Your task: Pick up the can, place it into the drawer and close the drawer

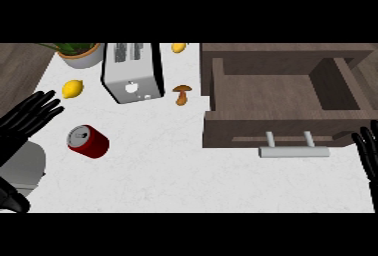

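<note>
Nearest of all, the left hand (29,116) hangs over the left side of the white worktop (184,175) with its fingers spread and straight, grasping nothing. Far over at the right edge, the right hand (366,150) shows only its straight fingers, likewise released and resting. Just to the right of the left hand, the red can (88,141) stands upright on the worktop, near the fingertips but apart from them. On the right side, the wooden drawer (280,95) stands pulled open, its metal handle (293,151) facing near and its inside bare. Farther back sit a toaster (133,72), a lemon (72,89), a mushroom (182,94) and a potted plant (80,54). By my reckoning the picking-up step is only beginning: the left hand needs to drop onto the can and curl round it before carrying it right to the drawer.
</note>
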You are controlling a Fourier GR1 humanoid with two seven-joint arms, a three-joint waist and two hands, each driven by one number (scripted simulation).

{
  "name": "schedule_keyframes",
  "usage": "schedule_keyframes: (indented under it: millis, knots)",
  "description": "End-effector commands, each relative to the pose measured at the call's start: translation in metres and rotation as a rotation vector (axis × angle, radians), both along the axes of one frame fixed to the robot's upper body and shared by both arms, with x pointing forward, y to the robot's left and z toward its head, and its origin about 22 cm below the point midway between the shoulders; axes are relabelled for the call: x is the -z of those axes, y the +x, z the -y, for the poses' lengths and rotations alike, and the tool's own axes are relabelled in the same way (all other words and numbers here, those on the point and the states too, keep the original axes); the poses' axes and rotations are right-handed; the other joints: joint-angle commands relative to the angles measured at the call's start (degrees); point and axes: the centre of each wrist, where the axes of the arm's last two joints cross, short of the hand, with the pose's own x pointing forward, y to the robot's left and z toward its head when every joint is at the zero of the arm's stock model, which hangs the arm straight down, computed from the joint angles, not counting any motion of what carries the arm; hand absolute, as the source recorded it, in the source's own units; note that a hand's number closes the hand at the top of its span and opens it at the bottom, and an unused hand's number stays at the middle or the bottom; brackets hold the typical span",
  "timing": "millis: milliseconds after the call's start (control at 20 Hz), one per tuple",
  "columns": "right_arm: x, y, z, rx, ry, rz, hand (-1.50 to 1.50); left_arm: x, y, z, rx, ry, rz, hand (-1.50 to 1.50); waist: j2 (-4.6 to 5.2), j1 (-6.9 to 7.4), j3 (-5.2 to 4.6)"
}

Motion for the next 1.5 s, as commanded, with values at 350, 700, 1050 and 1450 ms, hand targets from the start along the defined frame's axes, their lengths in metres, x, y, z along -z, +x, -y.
schedule_keyframes:
  millis: [350,700,1050,1450]
  knots:
    - [0.004,0.000,0.015,-0.004,-0.008,0.003,-1.50,0.049,0.009,-0.015,-0.043,0.007,-0.025,-1.50,0.04,-0.02,-0.02]
    - [0.000,0.003,-0.007,0.000,0.000,0.019,-1.50,0.069,0.025,0.008,-0.056,0.043,-0.009,-1.50,0.01,0.03,-0.01]
    - [0.009,0.004,0.002,-0.003,-0.001,0.013,-1.50,0.112,0.011,-0.033,-0.078,0.049,-0.036,-1.50,0.13,-0.25,-0.05]
    - [0.002,-0.006,-0.007,0.006,0.003,0.010,-1.50,0.123,0.018,-0.046,-0.107,0.063,-0.047,-1.50,0.16,-0.59,-0.09]
